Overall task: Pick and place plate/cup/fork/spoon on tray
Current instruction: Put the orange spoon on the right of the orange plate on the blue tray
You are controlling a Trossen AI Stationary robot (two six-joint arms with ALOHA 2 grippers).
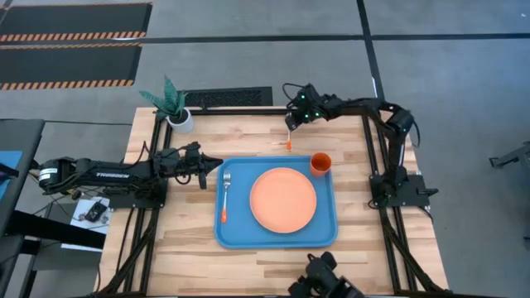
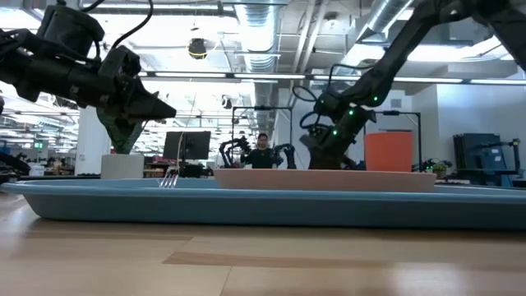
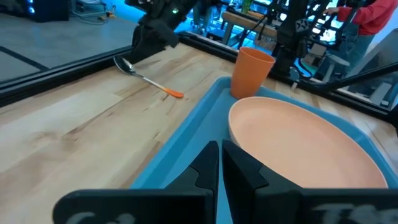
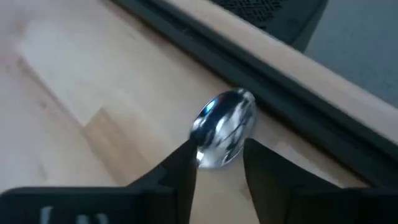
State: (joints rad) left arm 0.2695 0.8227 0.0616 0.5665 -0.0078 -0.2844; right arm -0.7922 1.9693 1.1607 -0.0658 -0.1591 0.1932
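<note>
Just past the right pincer [image 1: 291,122] lies a spoon [image 1: 289,137] with a silver bowl and orange handle. The tray [image 1: 240,240] is blue, the plate [image 1: 283,199] salmon-orange, the cup [image 1: 320,163] bright orange. The table [image 1: 248,132] is pale striped wood.

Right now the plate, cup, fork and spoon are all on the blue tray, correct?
Not quite. The spoon lies on the bare wood outside the tray, with the right gripper at its bowl end; the high view shows it. The plate, cup and fork are on the tray.
</note>
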